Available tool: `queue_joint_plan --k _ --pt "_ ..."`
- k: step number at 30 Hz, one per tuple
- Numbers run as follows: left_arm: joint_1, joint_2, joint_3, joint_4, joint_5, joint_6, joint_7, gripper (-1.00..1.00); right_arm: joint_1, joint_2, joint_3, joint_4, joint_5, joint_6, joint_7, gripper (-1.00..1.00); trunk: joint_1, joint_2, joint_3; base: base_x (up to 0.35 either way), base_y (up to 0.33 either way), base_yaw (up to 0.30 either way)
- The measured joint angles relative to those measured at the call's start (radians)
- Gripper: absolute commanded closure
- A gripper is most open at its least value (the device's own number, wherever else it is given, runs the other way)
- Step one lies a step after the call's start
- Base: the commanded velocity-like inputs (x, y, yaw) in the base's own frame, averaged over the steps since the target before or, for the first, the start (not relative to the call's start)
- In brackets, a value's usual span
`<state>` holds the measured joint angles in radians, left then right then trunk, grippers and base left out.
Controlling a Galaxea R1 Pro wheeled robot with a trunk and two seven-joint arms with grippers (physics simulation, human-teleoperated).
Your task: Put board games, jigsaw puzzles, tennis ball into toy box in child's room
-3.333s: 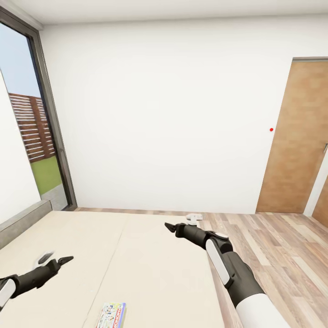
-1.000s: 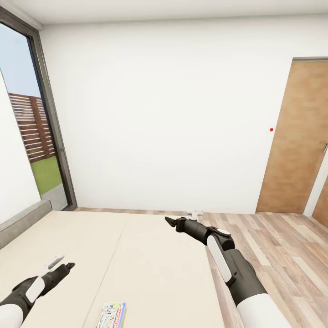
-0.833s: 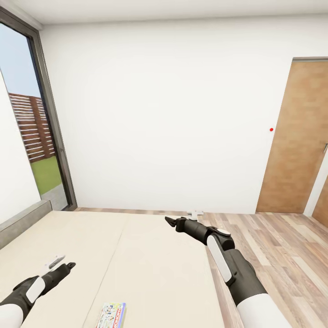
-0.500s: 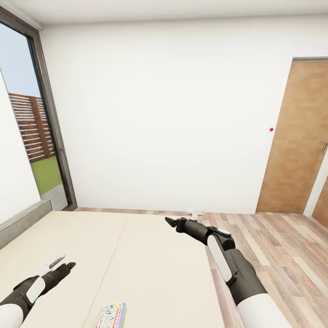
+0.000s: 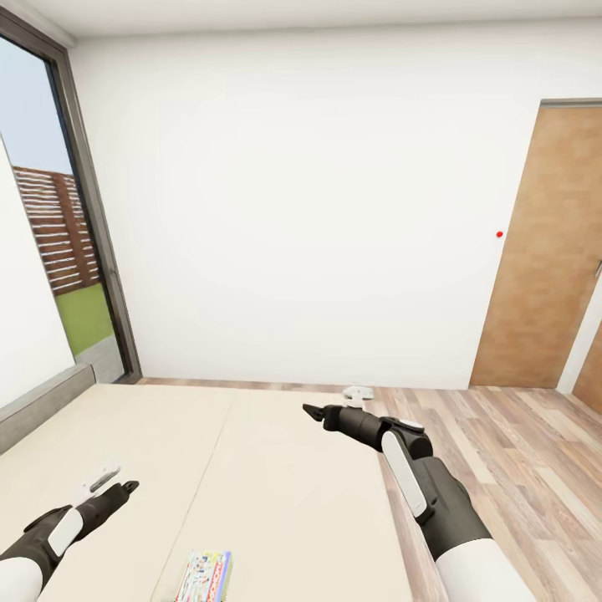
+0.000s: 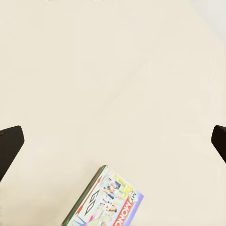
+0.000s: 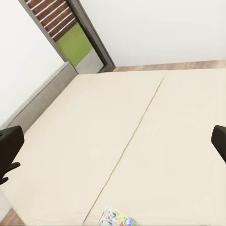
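- Your wide beige-mattress bed (image 5: 251,468) spreads over the frame's lower left
- Your white Monopoly board game box (image 5: 203,577) lies at its bottom centre
- Your left gripper (image 5: 125,487) and right gripper (image 5: 311,411) hover with fingers spread, holding nothing

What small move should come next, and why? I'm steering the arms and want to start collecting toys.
Probably lower the left end effector toward the Monopoly board game lying flat on the bed. It seems the nearer one, its fingers stand wide open, and neither end effector holds anything.
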<state>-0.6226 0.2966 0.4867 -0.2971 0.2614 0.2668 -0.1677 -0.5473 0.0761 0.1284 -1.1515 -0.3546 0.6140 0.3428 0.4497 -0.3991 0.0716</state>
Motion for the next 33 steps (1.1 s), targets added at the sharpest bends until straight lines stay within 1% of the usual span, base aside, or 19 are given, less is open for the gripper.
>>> queue_joint_plan --k 15,33 --pt "0.000 0.002 -0.004 -0.004 0.000 0.000 0.001 -1.00 0.000 0.000 0.001 0.001 0.001 0.005 0.000 -1.00 0.000 0.000 -0.024 0.000 0.000 0.000" --pt "0.000 0.001 -0.003 -0.006 0.001 0.000 -0.002 -1.00 0.000 -0.006 0.001 0.001 0.000 0.005 0.000 -1.00 0.000 0.000 -0.054 0.000 0.000 0.000"
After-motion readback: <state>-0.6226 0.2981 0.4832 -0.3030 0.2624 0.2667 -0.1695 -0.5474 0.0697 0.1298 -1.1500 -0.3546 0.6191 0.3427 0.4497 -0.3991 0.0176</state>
